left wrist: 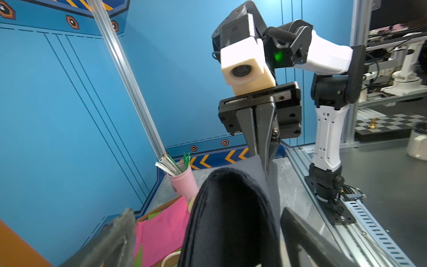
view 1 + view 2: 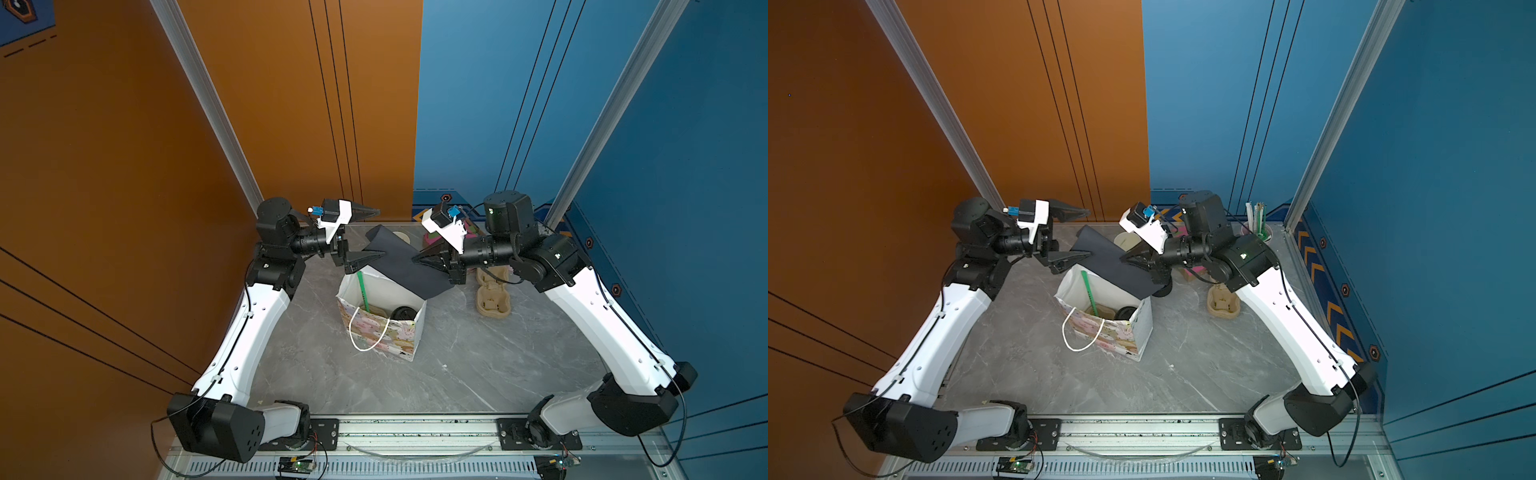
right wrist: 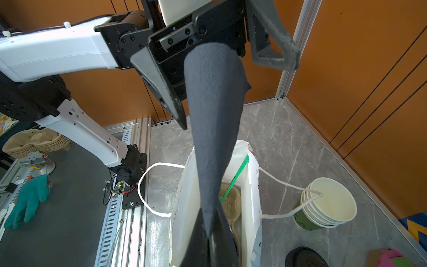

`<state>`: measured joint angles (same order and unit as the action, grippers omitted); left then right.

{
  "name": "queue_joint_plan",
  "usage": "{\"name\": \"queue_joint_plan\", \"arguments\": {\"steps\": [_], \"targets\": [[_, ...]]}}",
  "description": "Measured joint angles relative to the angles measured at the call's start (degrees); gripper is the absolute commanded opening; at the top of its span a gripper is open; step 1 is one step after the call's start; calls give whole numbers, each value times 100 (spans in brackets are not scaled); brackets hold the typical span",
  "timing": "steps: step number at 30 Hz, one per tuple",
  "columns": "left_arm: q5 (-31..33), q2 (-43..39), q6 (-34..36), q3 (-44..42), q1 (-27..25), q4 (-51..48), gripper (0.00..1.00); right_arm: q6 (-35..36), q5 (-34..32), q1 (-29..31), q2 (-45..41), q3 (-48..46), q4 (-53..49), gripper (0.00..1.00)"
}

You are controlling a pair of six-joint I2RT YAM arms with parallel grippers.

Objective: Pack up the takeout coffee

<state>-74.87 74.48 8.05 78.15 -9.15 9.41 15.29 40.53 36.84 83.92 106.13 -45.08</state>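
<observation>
Jaws of right gripper (image 2: 414, 258) together, clamped on dark napkin (image 2: 401, 264). Jaws of left gripper (image 2: 379, 232) wide apart, straddling napkin's other end. Napkin slants above open paper bag (image 2: 419, 332). Inside bag: takeout coffee (image 2: 404, 312), black lid showing.

Straws (image 1: 169, 164) fill pink cup (image 1: 184, 182); paper cups (image 3: 335, 203) stacked.

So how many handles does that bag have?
2. One cord handle hangs off the bag on the side nearer the rail; the other handle hangs off the opposite side, reaching the stacked cups.
</observation>
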Motion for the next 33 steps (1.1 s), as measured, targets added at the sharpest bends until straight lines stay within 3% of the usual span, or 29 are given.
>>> {"name": "queue_joint_plan", "arguments": {"steps": [3, 14, 16, 22, 27, 30, 33], "targets": [[-284, 35, -79, 0, -26, 33, 97, 42, 0, 0, 33, 2, -11, 0], [-638, 35, -105, -9, -98, 195, 35, 57, -20, 4, 297, 39, -101, 0], [-599, 35, -85, -11, -90, 203, 28, 70, -20, 4, 297, 68, -103, 0], [-424, 33, -48, -85, -26, 201, 26, 105, -20, 4, 297, 144, -101, 0], [-302, 33, -11, -201, 44, 201, 14, 111, -22, 26, 297, 146, -101, 0], [-223, 31, 15, -275, 103, 208, 0, 125, -22, 31, 297, 151, -101, 0], [-153, 31, 46, -321, 101, 197, 0, 127, -33, 46, 297, 155, -101, 0]]}}
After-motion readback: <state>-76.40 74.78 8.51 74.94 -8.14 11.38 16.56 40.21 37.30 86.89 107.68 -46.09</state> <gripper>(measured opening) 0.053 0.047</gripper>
